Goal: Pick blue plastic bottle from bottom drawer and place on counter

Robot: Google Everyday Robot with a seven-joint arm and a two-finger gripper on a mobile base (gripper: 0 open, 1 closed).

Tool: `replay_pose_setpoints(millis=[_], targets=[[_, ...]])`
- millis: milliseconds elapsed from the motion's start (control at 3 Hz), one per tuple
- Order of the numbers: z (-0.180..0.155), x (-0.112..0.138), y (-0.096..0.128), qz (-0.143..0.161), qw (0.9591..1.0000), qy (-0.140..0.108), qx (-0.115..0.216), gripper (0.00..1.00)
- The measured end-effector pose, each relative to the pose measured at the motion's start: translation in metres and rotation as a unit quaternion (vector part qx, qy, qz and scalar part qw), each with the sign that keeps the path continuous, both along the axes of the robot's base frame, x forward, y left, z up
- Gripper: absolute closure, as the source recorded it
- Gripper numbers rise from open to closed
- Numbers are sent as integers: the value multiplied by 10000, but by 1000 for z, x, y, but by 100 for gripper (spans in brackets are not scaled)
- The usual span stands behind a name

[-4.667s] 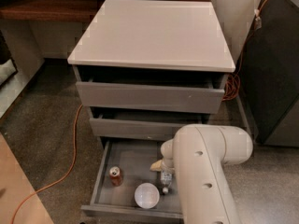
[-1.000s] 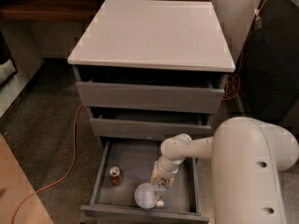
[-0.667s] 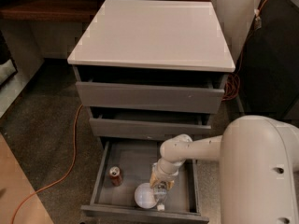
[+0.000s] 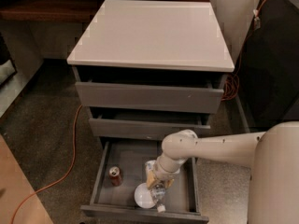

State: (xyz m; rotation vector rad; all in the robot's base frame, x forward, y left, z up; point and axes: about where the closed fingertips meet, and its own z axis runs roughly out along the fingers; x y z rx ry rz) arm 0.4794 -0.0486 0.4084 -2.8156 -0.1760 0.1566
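- Robot arm [image 4: 219,146]: white, enters from the right edge and reaches left and down into the open drawer.
- Counter [image 4: 154,31]: glossy white top of the grey cabinet, bare.
- Two upper drawers [image 4: 149,97]: each pulled out slightly, interiors dark.
- Bottom drawer [image 4: 126,155]: pulled well out, grey floor visible.
- Orange cable [image 4: 70,162]: runs over the carpet to the left of the cabinet.
- Gripper [image 4: 158,180]: pointing down inside the bottom drawer, right of centre, directly over the far end of the bottle. Cannot tell whether it is clamped on anything.
- White bowl [image 4: 142,196]: near the drawer's front wall, just left of the bottle and touching or nearly touching it.
- Blue plastic bottle [image 4: 158,199]: lying on the drawer floor, white cap toward the front wall.
- Red can [image 4: 115,175]: upright at the drawer's left side, apart from the bowl.
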Motion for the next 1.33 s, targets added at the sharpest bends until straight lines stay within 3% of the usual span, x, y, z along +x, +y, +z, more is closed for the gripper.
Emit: replay_pose_setpoints(millis=[667,1000,1333], targets=[[-6,-1,2,-50,9998,151,126,100],[18,6,1,70,9995,102,282,100],[71,22,0,389,9975,3,588,100]])
